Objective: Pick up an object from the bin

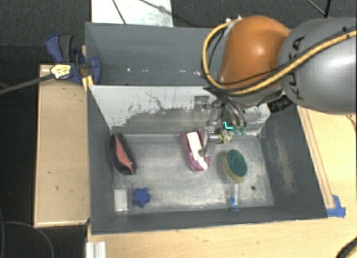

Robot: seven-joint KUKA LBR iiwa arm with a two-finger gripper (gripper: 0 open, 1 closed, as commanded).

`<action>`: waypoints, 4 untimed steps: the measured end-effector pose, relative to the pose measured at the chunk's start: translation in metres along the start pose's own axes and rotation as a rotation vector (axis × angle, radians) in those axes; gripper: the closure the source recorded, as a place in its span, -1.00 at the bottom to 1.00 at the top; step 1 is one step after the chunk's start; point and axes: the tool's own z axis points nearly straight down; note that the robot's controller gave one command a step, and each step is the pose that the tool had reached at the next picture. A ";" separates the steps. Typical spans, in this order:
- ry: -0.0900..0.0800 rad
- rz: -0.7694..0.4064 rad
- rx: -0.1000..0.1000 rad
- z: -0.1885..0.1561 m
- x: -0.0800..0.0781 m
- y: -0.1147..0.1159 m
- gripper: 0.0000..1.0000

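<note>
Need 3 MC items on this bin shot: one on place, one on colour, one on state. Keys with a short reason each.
1. Which thing lies nearest the gripper?
A. small blue thing
B. purple-and-white thing
C. clear tube

2. The top of the round disc is:
A. orange
B. yellow
C. teal

3. The red-and-black thing:
A. leans against the bin's left wall
B. hangs from the gripper
C. sits on the disc

Key: 1 B, it lies right beside the gripper, mid bin; 2 C, a teal face inside a pale rim; 3 A, it stands tilted at the wall, apart from arm and disc.
</note>
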 end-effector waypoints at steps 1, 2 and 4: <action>0.002 -0.047 0.001 0.142 0.027 0.019 -1.00; -0.004 -0.250 0.001 0.138 0.033 0.044 -1.00; -0.006 -0.404 0.001 0.119 0.085 0.158 1.00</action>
